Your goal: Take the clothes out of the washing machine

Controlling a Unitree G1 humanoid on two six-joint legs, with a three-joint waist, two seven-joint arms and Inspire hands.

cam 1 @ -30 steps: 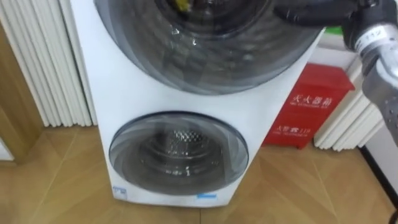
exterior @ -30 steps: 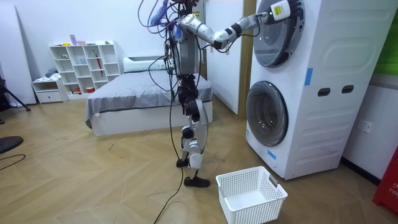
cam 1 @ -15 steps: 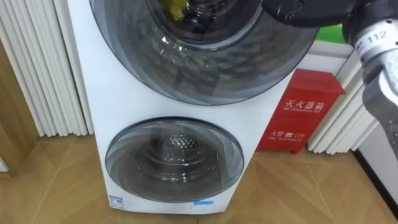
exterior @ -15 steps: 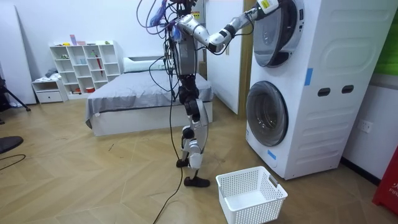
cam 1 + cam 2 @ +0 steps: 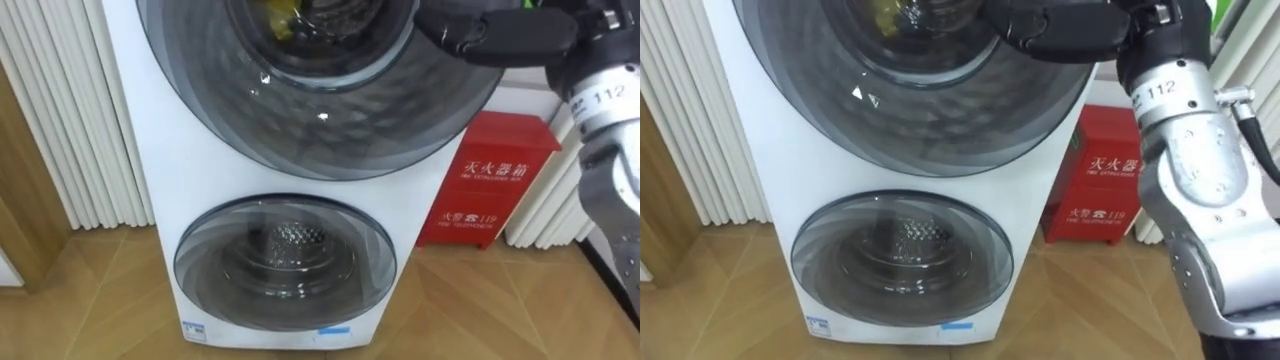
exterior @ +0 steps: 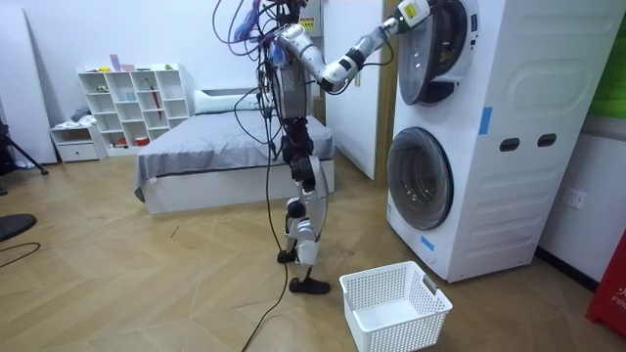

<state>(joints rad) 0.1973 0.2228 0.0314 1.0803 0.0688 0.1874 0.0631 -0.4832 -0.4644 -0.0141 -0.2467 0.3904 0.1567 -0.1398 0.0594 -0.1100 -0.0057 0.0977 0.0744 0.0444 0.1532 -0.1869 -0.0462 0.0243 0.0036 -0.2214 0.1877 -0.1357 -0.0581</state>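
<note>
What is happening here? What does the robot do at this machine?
The robot stands in front of a stacked washing machine and reaches up with its right hand to the rim of the upper door. Something yellow shows behind that door's glass. The lower door is shut. A white basket sits empty on the floor near the robot's feet, so no clothes are out yet.

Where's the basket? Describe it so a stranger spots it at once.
Start at the tall white washer on the room view's right. On the wood floor before its lower door sits the basket: low, white, open-topped, with walls full of holes, unlike the solid washer.
</note>
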